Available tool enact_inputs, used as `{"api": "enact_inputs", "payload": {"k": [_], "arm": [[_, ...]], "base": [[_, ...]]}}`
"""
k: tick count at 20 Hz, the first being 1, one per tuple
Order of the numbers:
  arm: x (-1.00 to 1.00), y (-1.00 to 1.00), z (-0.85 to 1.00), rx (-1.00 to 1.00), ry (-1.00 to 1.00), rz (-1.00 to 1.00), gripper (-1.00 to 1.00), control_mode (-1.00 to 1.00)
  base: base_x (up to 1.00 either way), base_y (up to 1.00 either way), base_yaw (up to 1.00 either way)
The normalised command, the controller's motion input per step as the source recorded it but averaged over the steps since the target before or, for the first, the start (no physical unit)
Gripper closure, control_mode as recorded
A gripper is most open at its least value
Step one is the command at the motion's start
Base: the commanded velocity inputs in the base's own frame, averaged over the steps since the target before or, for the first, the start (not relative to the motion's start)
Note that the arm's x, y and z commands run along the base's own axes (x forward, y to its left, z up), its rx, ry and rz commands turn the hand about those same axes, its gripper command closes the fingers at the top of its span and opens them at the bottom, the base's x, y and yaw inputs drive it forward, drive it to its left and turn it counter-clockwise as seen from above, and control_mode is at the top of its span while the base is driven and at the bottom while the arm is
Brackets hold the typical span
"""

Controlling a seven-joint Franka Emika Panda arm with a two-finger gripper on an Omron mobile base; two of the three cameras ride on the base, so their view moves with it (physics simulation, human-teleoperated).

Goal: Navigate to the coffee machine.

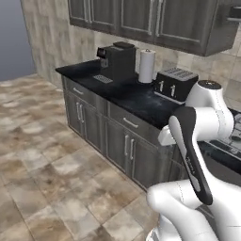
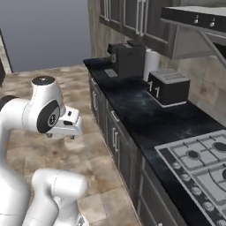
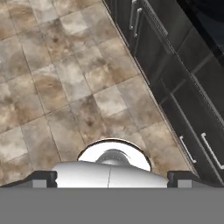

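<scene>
The coffee machine (image 1: 116, 61) is a tall dark box at the far left end of the black counter (image 1: 133, 98), with a grey slotted drip tray (image 1: 102, 78) in front of it. The right base view shows the coffee machine (image 2: 127, 59) far down the counter. My gripper (image 3: 112, 180) points down at the tiled floor, its two dark fingertips (image 3: 43, 177) wide apart with nothing between them. The hand hangs in front of the lower cabinets, well short of the machine, and the gripper (image 2: 62, 134) is seen beside the counter's front.
A white paper towel roll (image 1: 147, 66) and a low black two-slot toaster (image 1: 175, 84) stand right of the machine. A gas stove (image 2: 198, 163) lies at the near end of the counter. Dark cabinet doors (image 3: 183, 87) run along one side, and open tiled floor (image 1: 37, 155) spreads to the left.
</scene>
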Motion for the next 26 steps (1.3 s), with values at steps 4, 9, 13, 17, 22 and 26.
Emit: {"api": "enact_inputs", "payload": {"k": [4,9,13,17,22,26], "arm": [[0.00,0.00,0.00,0.00,0.00,0.00,-1.00,1.00],[0.00,0.00,0.00,0.00,0.00,0.00,-1.00,1.00],[0.00,0.00,0.00,0.00,0.00,0.00,-1.00,1.00],[0.00,0.00,0.00,0.00,0.00,0.00,-1.00,1.00],[0.00,0.00,0.00,0.00,0.00,0.00,-1.00,1.00],[0.00,0.00,0.00,0.00,0.00,0.00,-1.00,1.00]], "base": [[1.00,0.72,-0.48],[0.98,0.77,-0.48],[0.94,0.81,-0.48],[0.82,0.89,-0.50],[0.66,0.99,-0.49],[0.57,1.00,-0.47]]}}
